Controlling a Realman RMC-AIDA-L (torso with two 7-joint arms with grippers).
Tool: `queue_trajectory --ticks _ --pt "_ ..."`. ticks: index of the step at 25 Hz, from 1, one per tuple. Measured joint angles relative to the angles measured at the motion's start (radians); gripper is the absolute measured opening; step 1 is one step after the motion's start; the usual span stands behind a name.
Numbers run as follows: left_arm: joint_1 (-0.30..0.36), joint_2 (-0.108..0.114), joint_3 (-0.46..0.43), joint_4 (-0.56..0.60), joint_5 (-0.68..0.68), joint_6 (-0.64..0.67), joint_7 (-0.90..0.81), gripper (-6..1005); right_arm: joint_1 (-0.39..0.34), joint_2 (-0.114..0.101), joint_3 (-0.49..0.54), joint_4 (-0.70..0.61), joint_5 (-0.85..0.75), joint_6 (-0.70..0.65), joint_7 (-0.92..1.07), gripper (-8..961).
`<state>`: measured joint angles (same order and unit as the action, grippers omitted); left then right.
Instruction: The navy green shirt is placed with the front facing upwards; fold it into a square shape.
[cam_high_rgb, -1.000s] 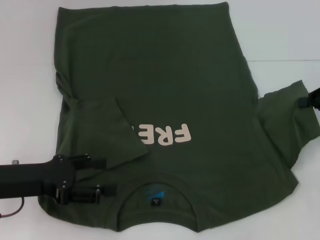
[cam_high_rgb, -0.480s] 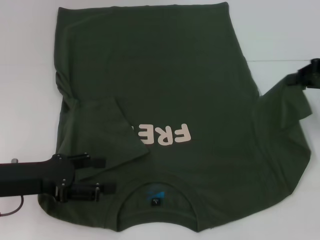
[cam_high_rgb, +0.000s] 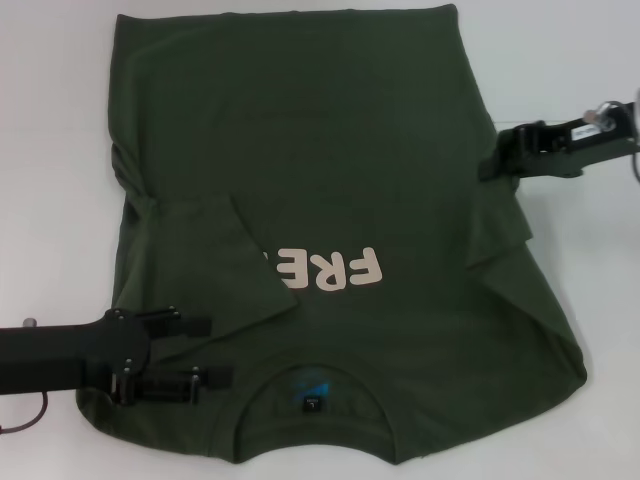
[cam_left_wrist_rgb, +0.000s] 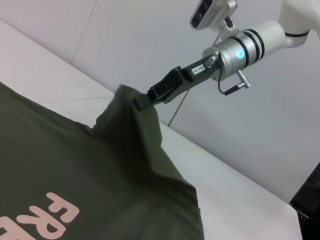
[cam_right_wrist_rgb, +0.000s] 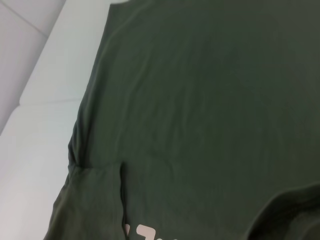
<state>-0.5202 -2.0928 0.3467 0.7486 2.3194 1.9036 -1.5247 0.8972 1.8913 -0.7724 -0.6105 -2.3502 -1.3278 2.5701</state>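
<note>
The navy green shirt (cam_high_rgb: 330, 150) lies flat on the table, front up, with its pink lettering (cam_high_rgb: 330, 268) and collar (cam_high_rgb: 312, 385) toward me. Its left sleeve (cam_high_rgb: 215, 265) is folded in over the chest. My left gripper (cam_high_rgb: 210, 352) hovers open over the shoulder beside the collar. My right gripper (cam_high_rgb: 490, 165) is shut on the right sleeve (cam_high_rgb: 495, 225) and holds it lifted at the shirt's right side. The left wrist view shows the same right gripper (cam_left_wrist_rgb: 141, 101) pinching the raised sleeve (cam_left_wrist_rgb: 135, 130). The right wrist view shows the shirt body (cam_right_wrist_rgb: 210, 100), the folded left sleeve and some of the table.
The white table (cam_high_rgb: 50, 150) runs around the shirt on the left, right and far sides. A thin seam (cam_high_rgb: 570, 122) crosses the table at the right. The left arm's black forearm (cam_high_rgb: 50, 355) lies across the near left.
My right gripper has travelled inward from the right edge of the view, carrying the sleeve up and over toward the shirt's body. The left arm has stayed still.
</note>
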Motion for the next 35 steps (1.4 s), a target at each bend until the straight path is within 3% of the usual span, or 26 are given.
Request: queue_trajectory --ticks 12,20,26,29,35 --pt "-0.001 -0.005 0.002 -0.001 0.0 0.001 -0.003 917 0.028 0.044 -0.107 0.039 0.0 0.101 0.003 45" --pt "-0.001 -0.007 0.003 -0.002 0.0 0.003 -0.011 917 0.025 0.047 -0.104 0.041 0.0 0.112 0.003 47" --pt "-0.002 -0.007 0.001 -0.002 0.0 0.005 -0.013 917 0.019 0.048 -0.089 0.041 0.007 0.128 0.003 177" --pt "-0.002 -0.007 0.001 -0.002 0.0 0.005 -0.021 917 0.012 0.049 -0.068 0.036 0.008 0.127 -0.003 419" --pt "-0.003 -0.004 -0.001 -0.002 -0.023 0.007 -0.08 917 -0.039 0.033 0.031 0.017 0.031 0.062 -0.039 550"
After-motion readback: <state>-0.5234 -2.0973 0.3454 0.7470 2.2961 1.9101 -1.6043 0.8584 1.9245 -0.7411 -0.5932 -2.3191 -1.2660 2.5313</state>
